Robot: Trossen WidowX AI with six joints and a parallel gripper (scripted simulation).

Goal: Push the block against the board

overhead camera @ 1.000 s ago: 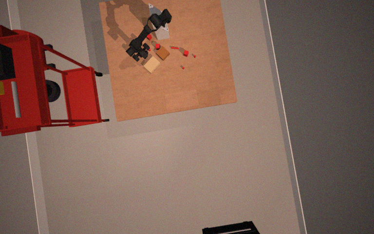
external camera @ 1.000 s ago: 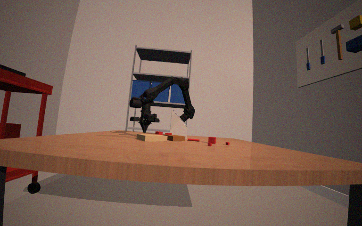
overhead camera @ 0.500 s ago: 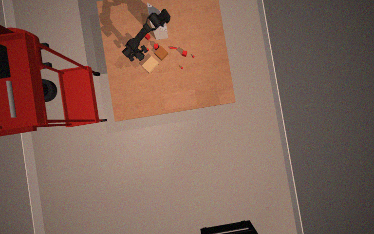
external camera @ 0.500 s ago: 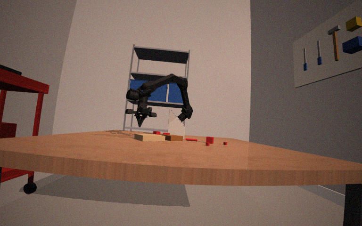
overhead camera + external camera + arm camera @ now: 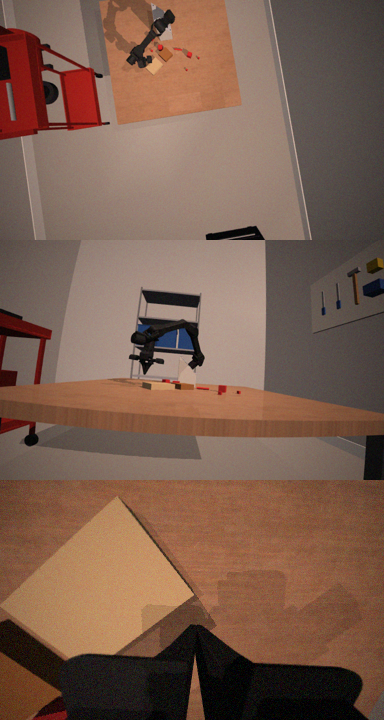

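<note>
Pincer (image 5: 144, 61) (image 5: 144, 373) (image 5: 195, 630) fingers are shut together with nothing between them, the tips hanging above the wooden table (image 5: 181, 87) (image 5: 198, 409) (image 5: 310, 540). Seen from the top, the pale square block (image 5: 154, 66) (image 5: 161, 386) (image 5: 102, 580) lies flat, with the pincer toward its ten o'clock. Between one and two o'clock from it sits the brown board (image 5: 165, 54) (image 5: 185, 386) (image 5: 20, 680), their facing sides roughly parallel; the wrist view seems to show a thin strip of table between them. One red cube (image 5: 160, 47) lies at eleven o'clock from the board, another (image 5: 189, 54) (image 5: 222, 388) at three.
</note>
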